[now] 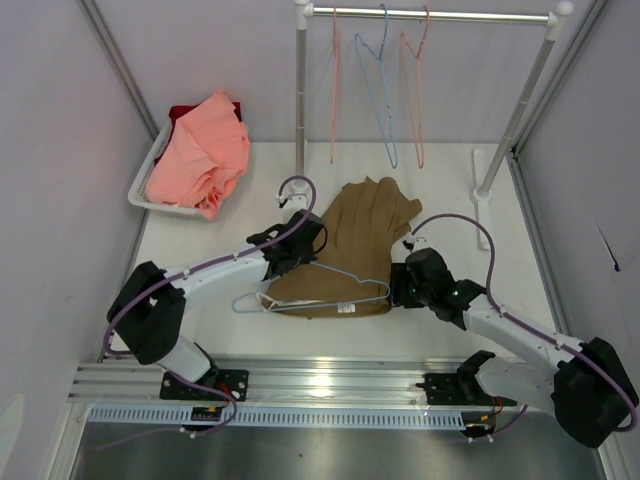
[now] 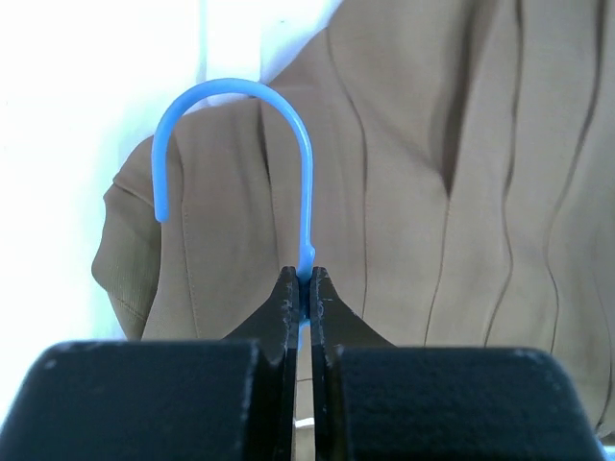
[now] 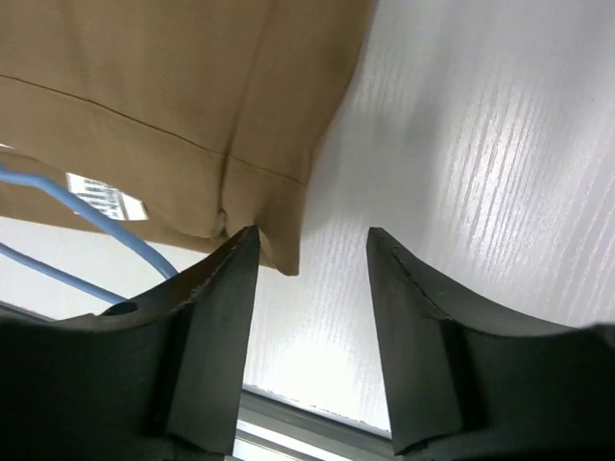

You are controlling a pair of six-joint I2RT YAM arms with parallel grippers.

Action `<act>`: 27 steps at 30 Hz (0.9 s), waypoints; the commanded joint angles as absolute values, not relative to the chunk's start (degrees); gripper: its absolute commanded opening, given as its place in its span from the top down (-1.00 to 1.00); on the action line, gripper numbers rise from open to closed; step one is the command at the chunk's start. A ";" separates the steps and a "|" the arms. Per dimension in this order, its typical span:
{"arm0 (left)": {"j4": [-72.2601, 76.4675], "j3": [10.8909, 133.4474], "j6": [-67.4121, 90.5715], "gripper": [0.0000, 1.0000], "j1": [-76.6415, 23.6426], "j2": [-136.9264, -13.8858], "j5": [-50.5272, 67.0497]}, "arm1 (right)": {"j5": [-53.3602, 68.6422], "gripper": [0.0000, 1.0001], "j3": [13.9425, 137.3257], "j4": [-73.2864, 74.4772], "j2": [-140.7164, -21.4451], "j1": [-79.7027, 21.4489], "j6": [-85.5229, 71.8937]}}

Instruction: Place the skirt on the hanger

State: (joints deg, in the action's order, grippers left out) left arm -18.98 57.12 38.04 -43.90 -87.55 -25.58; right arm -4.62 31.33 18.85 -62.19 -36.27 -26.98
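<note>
The tan-brown skirt (image 1: 350,250) lies flat mid-table, its waistband toward the near edge. The pale blue hanger (image 1: 322,290) lies across the waistband. My left gripper (image 1: 297,243) is shut on the hanger's neck just below the curved hook (image 2: 240,144), over the skirt (image 2: 432,192). My right gripper (image 1: 402,285) is open at the skirt's near right corner (image 3: 279,245); the corner lies by my left finger (image 3: 216,317), reaching in between the jaws. The hanger's blue wire (image 3: 86,216) and a white label (image 3: 106,200) show in the right wrist view.
A white basket (image 1: 150,180) holding a salmon-pink garment (image 1: 200,155) stands at the back left. A clothes rail (image 1: 430,15) at the back carries pink hangers (image 1: 415,90) and another blue hanger (image 1: 380,90). A metal rail (image 1: 330,385) runs along the near table edge.
</note>
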 commanded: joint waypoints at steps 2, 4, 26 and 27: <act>-19.86 60.12 42.18 1.00 -43.07 -88.77 -25.93 | -6.76 -0.12 30.41 16.79 -56.96 -39.54 -27.69; -20.21 60.12 43.50 1.00 -42.98 -88.94 -25.84 | -8.77 -0.10 29.88 16.08 -54.68 -42.70 -27.77; -21.01 63.37 48.25 1.00 -39.81 -91.67 -20.92 | -15.38 0.53 25.75 6.78 -59.39 -60.21 -32.96; -20.92 63.46 48.34 1.00 -39.73 -91.84 -20.92 | -15.29 0.53 25.58 5.81 -60.37 -60.12 -32.87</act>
